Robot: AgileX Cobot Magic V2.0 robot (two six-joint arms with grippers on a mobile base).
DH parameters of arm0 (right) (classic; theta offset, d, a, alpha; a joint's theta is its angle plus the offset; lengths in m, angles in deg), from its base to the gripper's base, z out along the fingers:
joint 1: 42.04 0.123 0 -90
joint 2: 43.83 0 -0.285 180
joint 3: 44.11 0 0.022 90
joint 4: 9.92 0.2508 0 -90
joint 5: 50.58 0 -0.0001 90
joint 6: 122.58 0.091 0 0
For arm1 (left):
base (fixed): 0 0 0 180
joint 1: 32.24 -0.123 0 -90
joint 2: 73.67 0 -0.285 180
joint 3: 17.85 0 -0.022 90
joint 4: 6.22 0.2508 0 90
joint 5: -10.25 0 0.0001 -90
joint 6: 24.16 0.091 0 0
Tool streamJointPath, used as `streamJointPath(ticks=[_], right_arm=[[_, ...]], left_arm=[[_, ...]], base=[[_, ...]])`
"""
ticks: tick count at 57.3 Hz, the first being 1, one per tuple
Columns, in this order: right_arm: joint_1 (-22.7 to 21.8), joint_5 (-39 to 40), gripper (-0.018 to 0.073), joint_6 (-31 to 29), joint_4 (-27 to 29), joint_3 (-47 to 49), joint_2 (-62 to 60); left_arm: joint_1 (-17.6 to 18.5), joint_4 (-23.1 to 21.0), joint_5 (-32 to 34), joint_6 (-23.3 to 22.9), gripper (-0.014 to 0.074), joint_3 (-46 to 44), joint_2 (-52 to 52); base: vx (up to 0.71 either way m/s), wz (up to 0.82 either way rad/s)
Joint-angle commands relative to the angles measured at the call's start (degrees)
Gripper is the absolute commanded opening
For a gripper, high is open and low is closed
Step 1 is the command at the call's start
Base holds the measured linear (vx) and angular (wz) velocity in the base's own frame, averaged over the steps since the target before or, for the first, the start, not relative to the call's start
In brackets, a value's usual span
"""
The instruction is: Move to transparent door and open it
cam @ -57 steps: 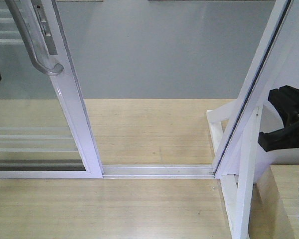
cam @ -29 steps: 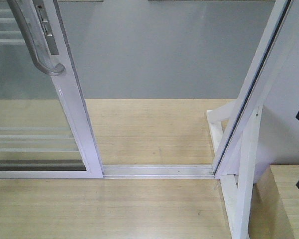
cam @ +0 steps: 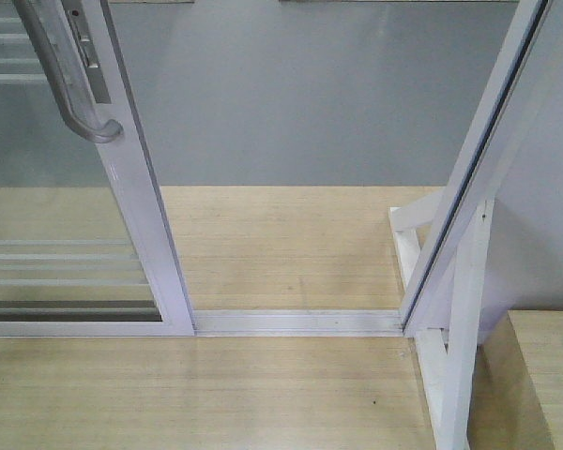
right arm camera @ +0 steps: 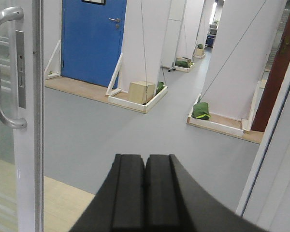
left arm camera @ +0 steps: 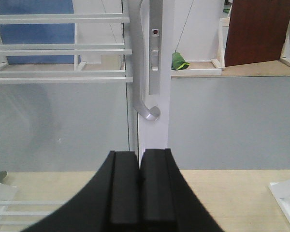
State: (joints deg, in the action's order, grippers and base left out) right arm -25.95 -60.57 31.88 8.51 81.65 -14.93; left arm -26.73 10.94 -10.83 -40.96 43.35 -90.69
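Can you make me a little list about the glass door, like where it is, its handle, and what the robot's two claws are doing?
door: transparent door, white frame, slid to the left
handle: curved silver handle on its right stile
doorway: open gap, bottom track bare
beyond: grey floor, blue door farther off
left gripper: shut, holding nothing, facing the handle
right gripper: shut, holding nothing, facing through the gap
right side: slanted white support post
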Motion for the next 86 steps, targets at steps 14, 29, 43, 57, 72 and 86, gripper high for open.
streamJointPath(ticks=[14, 29, 43, 57, 72, 86], right_arm=[[-0.3, 4.1, -0.0001, -0.4, 0.2, 1.7, 0.3], [-0.3, 4.1, -0.0001, -0.4, 0.2, 1.7, 0.3], [-0.3, 4.1, -0.0001, -0.4, 0.2, 1.7, 0.3], [-0.3, 4.1, -0.0001, -0.4, 0.2, 1.7, 0.3], [-0.3, 4.1, -0.0001, -0.4, 0.2, 1.7, 0.3], [-0.3, 4.1, -0.0001, -0.4, 0.2, 1.7, 0.3]], left_arm=[[0.2, 0.0, 4.8, -0.1, -0.0006, -1.6, -0.7], [0.2, 0.0, 4.8, -0.1, -0.0006, -1.6, -0.7], [0.2, -4.2, 6.3, 8.2, -0.0006, -0.9, -0.7], [0.2, -19.6, 10.4, 22.5, -0.0006, 3.6, -0.7], [0.2, -20.5, 21.1, 21.9, -0.0006, 13.9, 1.2], [0.2, -18.5, 21.9, 23.6, -0.0006, 18.7, 11.2]], base=[[0.0, 0.0], [0.0, 0.0], [0.0, 0.0], [0.0, 0.0], [0.0, 0.0], [0.0, 0.0]])
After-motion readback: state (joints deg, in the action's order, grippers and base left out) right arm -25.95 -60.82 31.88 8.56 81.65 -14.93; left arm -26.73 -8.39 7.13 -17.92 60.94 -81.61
